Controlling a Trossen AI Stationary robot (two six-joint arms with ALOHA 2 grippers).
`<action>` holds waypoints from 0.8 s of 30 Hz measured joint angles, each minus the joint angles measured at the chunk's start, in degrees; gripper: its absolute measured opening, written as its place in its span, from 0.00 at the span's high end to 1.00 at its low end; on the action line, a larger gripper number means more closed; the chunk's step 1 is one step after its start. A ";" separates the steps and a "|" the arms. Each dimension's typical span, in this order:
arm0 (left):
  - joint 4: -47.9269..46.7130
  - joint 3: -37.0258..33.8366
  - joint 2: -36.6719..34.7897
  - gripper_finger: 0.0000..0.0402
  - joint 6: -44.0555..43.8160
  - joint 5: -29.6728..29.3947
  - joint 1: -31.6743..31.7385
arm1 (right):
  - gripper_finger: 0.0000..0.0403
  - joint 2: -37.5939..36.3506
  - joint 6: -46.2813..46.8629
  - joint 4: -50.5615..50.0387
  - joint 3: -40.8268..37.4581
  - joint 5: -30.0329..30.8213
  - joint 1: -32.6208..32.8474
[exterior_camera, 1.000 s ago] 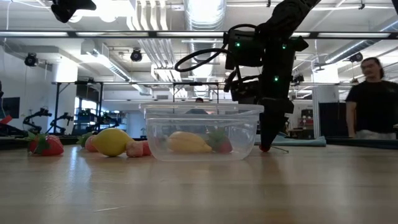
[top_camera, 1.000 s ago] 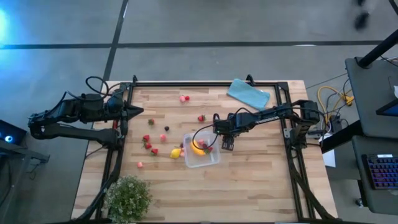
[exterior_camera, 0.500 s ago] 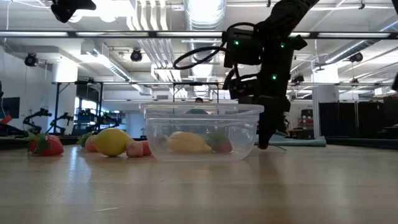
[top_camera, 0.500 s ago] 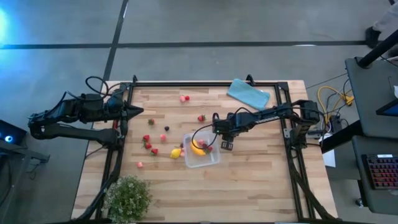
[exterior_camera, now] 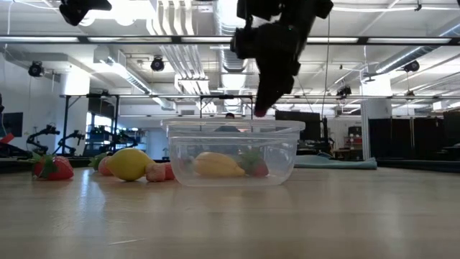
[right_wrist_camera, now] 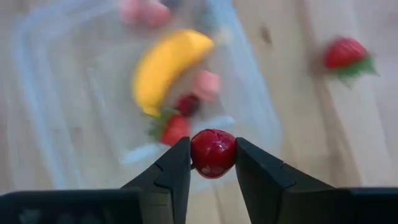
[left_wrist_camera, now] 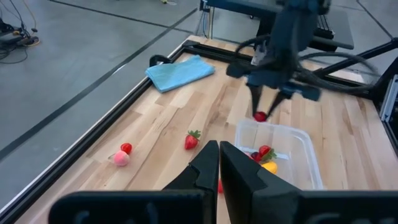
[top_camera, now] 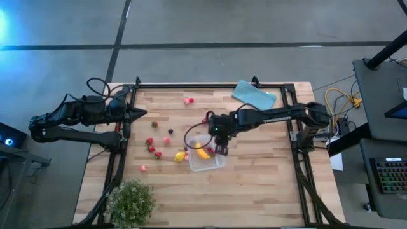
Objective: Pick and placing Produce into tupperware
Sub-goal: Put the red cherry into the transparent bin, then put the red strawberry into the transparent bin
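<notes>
A light wooden table (top_camera: pixel 254 184), framed by black rails, holds the whole scene. Near its middle sits the tupperware (top_camera: pixel 205 154), a clear square box with rounded corners, open at the top so fruit can be dropped in from above. Already inside lie a small yellow banana (right_wrist_camera: pixel 166 65), a pink piece and two small red strawberry-like pieces.

The rest of the produce lies loose on the wood, mostly toward the left arm's side of the box: a yellow lemon (top_camera: pixel 179 156) just beside the box wall, several red strawberries (top_camera: pixel 152 150) a little farther out, and a pink piece (top_camera: pixel 188 100) near the far edge. A folded teal cloth (top_camera: pixel 254 95) rests at the far right corner, and a leafy green plant (top_camera: pixel 131 201) stands at the near left corner; neither belongs to the task.

The right arm reaches from its base at the right edge across to the table's middle, elbow extended and wrist bent down, so that the right gripper (right_wrist_camera: pixel 212 163) hangs above the box's rim. Its jaws pinch a small round dark red fruit (right_wrist_camera: pixel 212 152) from both sides, carried clear of the table. From this pose it seems the fruit is being brought over the opening for release.

The left arm lies folded back at the table's left edge, well away from the fruit. The left gripper (left_wrist_camera: pixel 219 163) has its jaws pressed together and holds nothing.
</notes>
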 joint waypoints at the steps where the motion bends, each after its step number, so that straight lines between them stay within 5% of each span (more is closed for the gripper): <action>1: 0.34 0.00 0.00 1.00 0.01 0.00 0.01 | 0.72 0.83 -0.23 0.11 0.79 -0.13 0.45; 15: 0.71 0.00 -0.28 1.00 -0.01 0.00 -0.01 | 0.54 9.60 1.37 -2.96 12.34 4.40 1.31; 24: 1.60 0.02 0.03 1.00 -0.04 0.00 0.00 | 0.46 11.02 -12.01 -7.07 18.98 7.25 -6.21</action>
